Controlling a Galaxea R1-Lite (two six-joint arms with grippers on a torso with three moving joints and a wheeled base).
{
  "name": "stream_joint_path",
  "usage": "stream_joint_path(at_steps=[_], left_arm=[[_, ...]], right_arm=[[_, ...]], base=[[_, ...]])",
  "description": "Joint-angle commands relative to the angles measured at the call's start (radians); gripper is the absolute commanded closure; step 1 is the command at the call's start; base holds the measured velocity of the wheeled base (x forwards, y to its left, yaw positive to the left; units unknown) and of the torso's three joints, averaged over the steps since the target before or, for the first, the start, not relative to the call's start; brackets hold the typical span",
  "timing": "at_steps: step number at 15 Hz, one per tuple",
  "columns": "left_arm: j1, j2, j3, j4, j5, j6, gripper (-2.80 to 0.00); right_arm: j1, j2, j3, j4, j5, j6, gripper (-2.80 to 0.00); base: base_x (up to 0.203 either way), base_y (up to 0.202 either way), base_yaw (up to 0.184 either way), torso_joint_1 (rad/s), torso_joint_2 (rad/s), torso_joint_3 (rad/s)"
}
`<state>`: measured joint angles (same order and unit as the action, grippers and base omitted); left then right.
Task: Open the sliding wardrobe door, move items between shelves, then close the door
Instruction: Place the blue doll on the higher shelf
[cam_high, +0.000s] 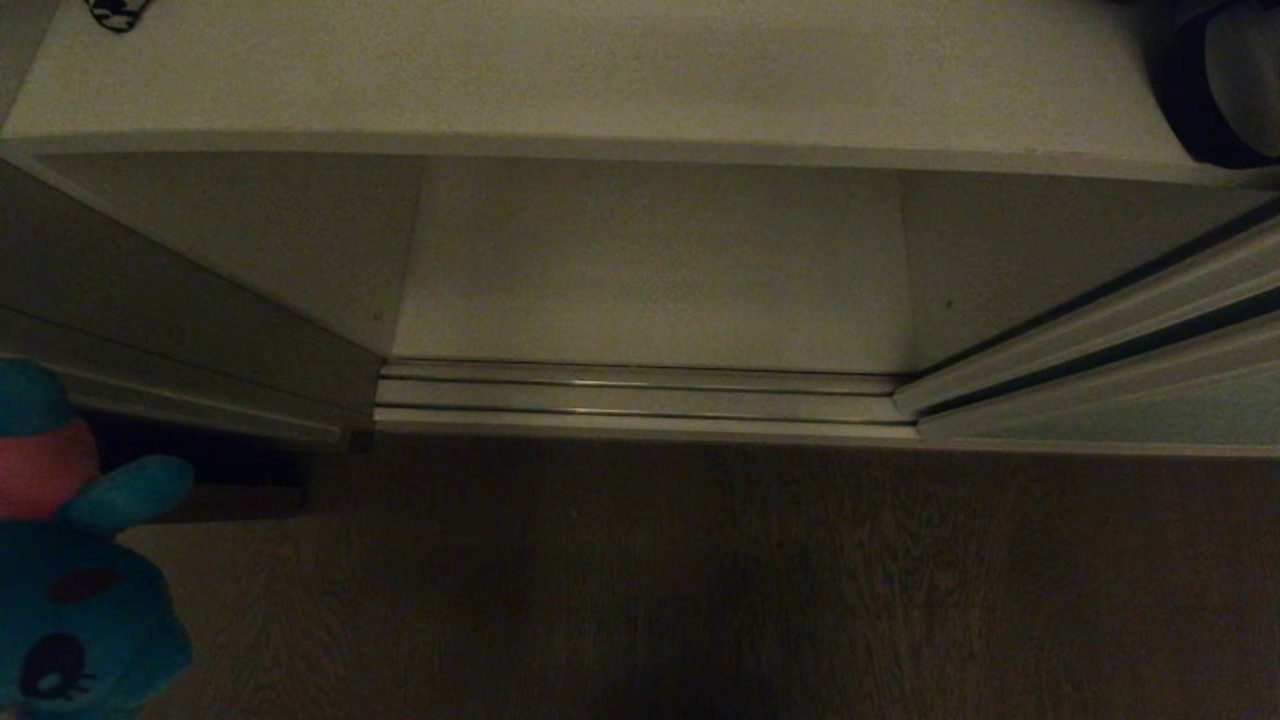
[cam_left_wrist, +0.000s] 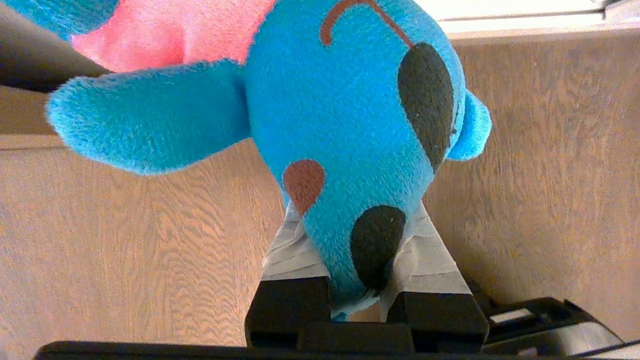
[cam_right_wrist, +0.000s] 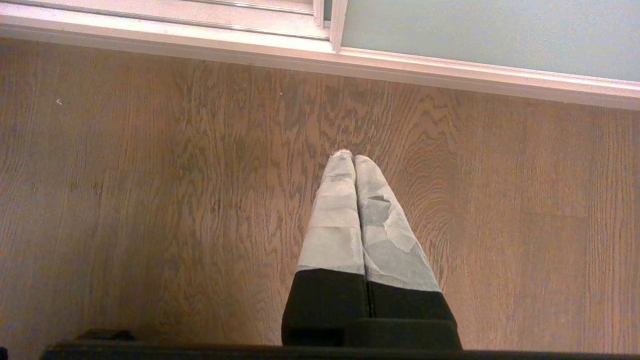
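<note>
One blue plush toy (cam_left_wrist: 345, 125) hangs clamped between the left gripper's (cam_left_wrist: 350, 245) two fingers (cam_left_wrist: 290, 250); right fingers (cam_right_wrist: 340, 210) pressed together.

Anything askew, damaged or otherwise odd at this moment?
Nothing damaged or spilled. The blue plush toy hangs askew, pinched at the edge of its head by the left end effector over the wooden floor.

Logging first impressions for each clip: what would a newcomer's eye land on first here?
The blue plush with its pink patch, pinched in the left gripper over the wooden floor, at the head view's lower left. Next, the wardrobe standing open, with a bare white lower shelf and the door slid to the right. The right gripper hangs shut and empty above the floor.
</note>
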<state>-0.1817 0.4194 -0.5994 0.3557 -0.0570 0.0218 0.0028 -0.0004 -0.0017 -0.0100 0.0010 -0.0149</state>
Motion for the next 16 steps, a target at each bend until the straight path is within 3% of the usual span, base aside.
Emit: stream_joint_path(at_steps=[1,8,16], left_arm=[[0.001,-0.002,-0.008,-0.001,0.0,0.004,0.0],[-0.001,0.025,-0.115,-0.002,-0.081,0.035,0.0],[-0.001,0.095,-0.178,-0.004,-0.086,0.05,0.0]], right_arm=[[0.0,-0.001,0.0,-0.001,0.001,0.0,0.0],[0.0,-0.001,0.0,-0.001,0.001,0.0,0.0],[0.0,-0.001,0.0,-0.001,0.001,0.0,0.0]], base=[[0.0,0.0,0.0,0.0,0.0,0.0],[0.0,0.0,0.0,0.003,0.0,0.151],[0.0,0.0,0.0,0.003,0.0,0.202]])
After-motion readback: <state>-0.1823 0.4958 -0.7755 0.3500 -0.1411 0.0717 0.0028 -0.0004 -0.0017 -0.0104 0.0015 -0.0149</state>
